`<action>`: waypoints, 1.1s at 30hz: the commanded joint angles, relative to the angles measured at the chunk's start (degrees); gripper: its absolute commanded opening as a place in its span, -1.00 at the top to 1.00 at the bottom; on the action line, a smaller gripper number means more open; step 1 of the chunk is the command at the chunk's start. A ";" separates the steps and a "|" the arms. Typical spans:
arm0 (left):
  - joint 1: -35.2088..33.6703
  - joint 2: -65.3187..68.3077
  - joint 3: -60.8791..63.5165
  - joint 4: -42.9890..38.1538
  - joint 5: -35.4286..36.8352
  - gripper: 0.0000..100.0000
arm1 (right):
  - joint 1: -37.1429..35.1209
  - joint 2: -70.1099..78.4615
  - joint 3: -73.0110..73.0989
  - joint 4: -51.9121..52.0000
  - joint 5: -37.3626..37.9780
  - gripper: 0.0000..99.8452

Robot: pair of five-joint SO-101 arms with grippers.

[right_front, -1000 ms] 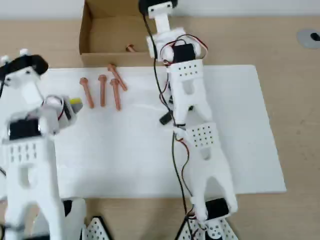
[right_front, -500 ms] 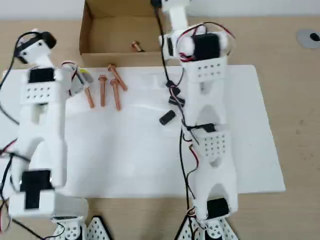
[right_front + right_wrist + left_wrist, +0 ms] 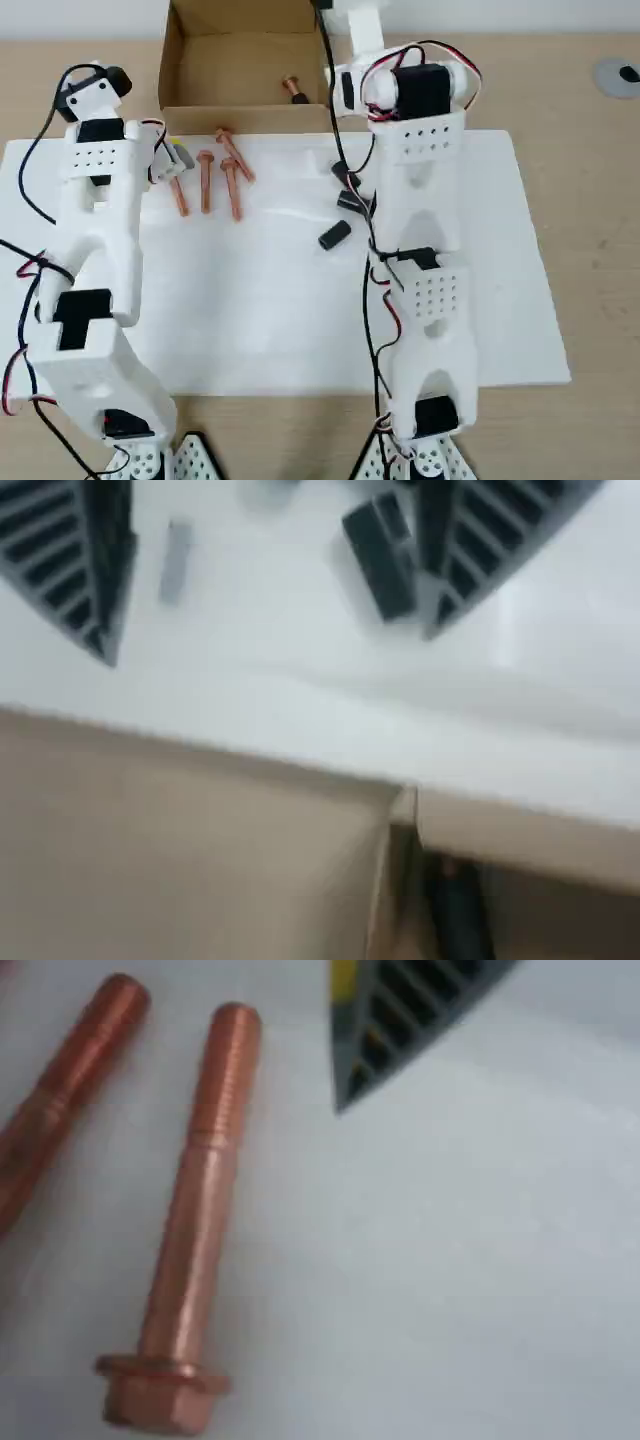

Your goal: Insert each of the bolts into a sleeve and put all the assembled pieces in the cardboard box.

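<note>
Loose black sleeves (image 3: 335, 235) lay mid-way up the white mat (image 3: 250, 320), beside the right arm. Further back lay four copper bolts (image 3: 205, 181), with the left gripper (image 3: 172, 158) just beside them. I could not tell whether it was open or closed. Beyond, the cardboard box (image 3: 166, 70) held one copper piece (image 3: 293, 88). At its near corner the right gripper (image 3: 290, 570) hung spread wide, empty.

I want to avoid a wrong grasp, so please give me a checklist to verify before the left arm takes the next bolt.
1. Bolt beside the left tool lies free on the white mat, not touching its neighbour: ok.
2. Left tool open enough to grasp: cannot tell.
3. A black sleeve lies free on the mat: ok.
4. Right tool open and empty: ok.
5. Cardboard box has room; one assembled piece inside: ok.
</note>
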 commanded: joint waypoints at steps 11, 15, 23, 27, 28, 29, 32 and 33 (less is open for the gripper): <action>-1.05 7.16 -8.35 -0.79 -6.07 0.48 | 1.19 -4.26 3.82 0.79 0.44 0.53; -1.05 10.51 -10.55 -0.79 -6.07 0.48 | 1.19 -4.26 3.82 0.79 0.44 0.53; -0.70 16.04 -14.68 -0.79 -6.07 0.48 | 2.07 -4.26 3.82 0.79 0.44 0.53; -0.70 18.33 -16.88 -0.79 -6.07 0.48 | 3.21 -4.26 4.00 0.79 0.44 0.53; -0.70 18.86 -17.58 -0.79 -6.07 0.48 | 3.38 -4.26 4.18 0.79 0.44 0.53; -0.79 19.12 -18.29 -0.79 -5.80 0.48 | 3.56 -4.26 4.18 0.79 0.44 0.53; -0.97 19.65 -20.13 -0.79 -5.63 0.48 | 3.82 -4.26 4.18 0.79 0.44 0.53; -0.97 19.74 -20.31 -0.79 -5.63 0.48 | 3.82 -4.26 4.18 0.79 0.44 0.53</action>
